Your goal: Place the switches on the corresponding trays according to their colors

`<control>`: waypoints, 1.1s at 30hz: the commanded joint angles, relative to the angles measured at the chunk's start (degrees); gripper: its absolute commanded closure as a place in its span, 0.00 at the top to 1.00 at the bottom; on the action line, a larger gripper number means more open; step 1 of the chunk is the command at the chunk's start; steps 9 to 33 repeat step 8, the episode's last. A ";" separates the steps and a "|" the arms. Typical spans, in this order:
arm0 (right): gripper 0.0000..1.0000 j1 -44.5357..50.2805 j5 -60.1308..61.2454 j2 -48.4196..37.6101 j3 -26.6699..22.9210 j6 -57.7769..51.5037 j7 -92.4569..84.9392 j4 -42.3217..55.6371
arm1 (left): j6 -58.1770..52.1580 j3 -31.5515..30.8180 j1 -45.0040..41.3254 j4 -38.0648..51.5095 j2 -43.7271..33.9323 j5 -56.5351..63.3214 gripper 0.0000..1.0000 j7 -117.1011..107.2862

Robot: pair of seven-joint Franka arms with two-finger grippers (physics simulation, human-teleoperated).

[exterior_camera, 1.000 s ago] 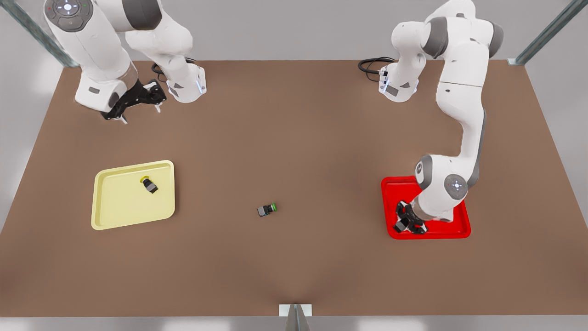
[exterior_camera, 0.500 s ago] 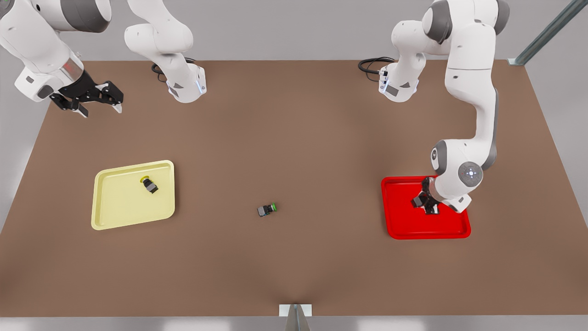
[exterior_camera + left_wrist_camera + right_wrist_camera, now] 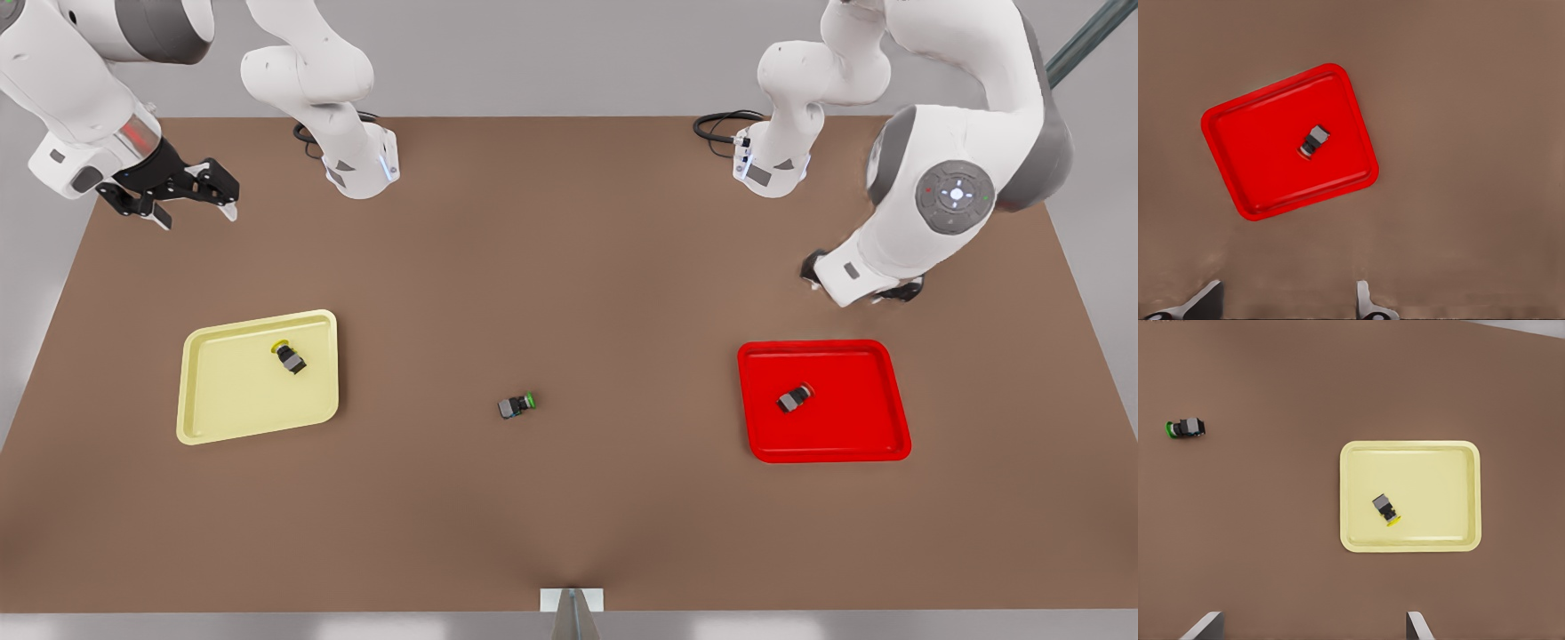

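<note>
While the right gripper (image 3: 191, 206) hangs high at the front view's left with fingers spread wide, the yellow-capped switch (image 3: 289, 357) lies on its side in the smooth pale yellow tray (image 3: 222, 418). A green-capped switch (image 3: 516, 405) lies on the flat brown table (image 3: 569, 267). The red-capped switch (image 3: 793, 397) lies in the shiny red tray (image 3: 853, 440), and the left gripper (image 3: 1288, 303) hangs above it with fingers wide apart.

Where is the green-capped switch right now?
The green-capped switch lies on the bare brown table near the front view's centre, between the yellow tray and the red tray, in neither.
</note>
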 commanded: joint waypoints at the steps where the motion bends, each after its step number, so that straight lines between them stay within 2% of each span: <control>1: 1.00 0.00 0.00 0.00 0.00 0.01 -0.10 0.00 | -0.50 -0.26 -0.23 1.49 1.13 -2.66 1.00 -0.01; 6: 1.00 0.00 1.32 0.00 -1.06 -0.08 -2.57 -0.09 | 1.96 -0.52 -0.23 2.46 2.72 -2.22 1.00 -6.25; 33: 1.00 0.00 1.32 -0.09 -1.41 -0.17 -2.57 -0.09 | 1.96 -0.52 -0.23 2.37 2.81 -2.13 1.00 -6.25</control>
